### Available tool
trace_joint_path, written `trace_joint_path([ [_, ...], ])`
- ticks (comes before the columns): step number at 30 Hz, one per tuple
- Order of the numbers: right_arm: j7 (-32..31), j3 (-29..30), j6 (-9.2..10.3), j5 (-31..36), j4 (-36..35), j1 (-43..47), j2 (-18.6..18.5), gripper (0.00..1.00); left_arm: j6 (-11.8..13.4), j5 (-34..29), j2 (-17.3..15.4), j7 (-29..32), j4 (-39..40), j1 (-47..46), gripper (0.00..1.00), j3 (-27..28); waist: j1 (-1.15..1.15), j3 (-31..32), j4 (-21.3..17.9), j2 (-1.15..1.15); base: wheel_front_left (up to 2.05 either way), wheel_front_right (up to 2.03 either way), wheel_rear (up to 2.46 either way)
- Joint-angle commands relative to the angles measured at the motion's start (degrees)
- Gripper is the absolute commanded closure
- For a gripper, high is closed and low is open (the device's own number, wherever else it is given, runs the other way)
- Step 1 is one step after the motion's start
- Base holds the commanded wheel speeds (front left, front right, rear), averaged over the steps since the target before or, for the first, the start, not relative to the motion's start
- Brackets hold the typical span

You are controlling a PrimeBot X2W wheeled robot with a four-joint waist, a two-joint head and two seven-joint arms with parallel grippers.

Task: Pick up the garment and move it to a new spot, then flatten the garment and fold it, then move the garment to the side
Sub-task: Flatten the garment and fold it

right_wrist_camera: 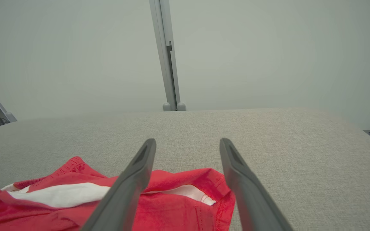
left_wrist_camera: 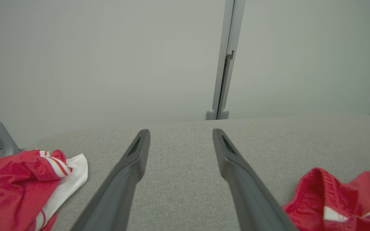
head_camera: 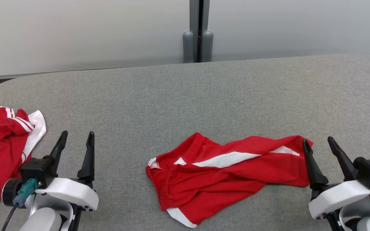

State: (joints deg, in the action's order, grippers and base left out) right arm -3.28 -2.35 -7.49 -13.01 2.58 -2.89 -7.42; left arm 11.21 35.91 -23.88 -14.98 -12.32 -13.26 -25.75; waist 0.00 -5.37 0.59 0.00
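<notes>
Crumpled red shorts with white stripes point(head_camera: 223, 175) lie on the grey padded table point(head_camera: 185, 96), near its front edge, a little right of centre. The same shorts appear at the lower right of the left wrist view point(left_wrist_camera: 339, 202) and at the lower left of the right wrist view point(right_wrist_camera: 108, 202). My left gripper point(head_camera: 76, 136) hovers open at the lower left, well left of the shorts, with nothing between its fingers point(left_wrist_camera: 130, 166). My right gripper point(head_camera: 318, 141) is open too, beside the shorts' right end, its fingers point(right_wrist_camera: 236, 173) over that edge.
A second red and white garment point(head_camera: 2, 150) lies bunched at the table's left edge, just left of my left gripper, and also shows as the second garment point(left_wrist_camera: 21, 183). Behind the table stands a pale wall with a grey post point(head_camera: 198, 32).
</notes>
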Motion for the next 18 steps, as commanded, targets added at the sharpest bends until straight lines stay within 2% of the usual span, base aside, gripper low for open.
trace_joint_path([
  [1, -0.21, -0.14, 0.00, 0.30, -0.58, 0.75, -0.17, 0.00, 0.19, -0.24, -0.28, -0.23, -0.09, 1.11, 0.00, -0.08, 0.00, 0.55, -0.15, 0.00, 0.00, 0.00, 0.00],
  [18, -1.21, 0.27, 0.00, 0.34, -2.15, 1.83, 0.53, 0.00, 1.93, -1.18, 0.08, -0.26, 2.45, 3.23, 0.00, -0.02, 0.00, 1.03, 0.46, 0.00, 0.00, 0.00, 0.00],
])
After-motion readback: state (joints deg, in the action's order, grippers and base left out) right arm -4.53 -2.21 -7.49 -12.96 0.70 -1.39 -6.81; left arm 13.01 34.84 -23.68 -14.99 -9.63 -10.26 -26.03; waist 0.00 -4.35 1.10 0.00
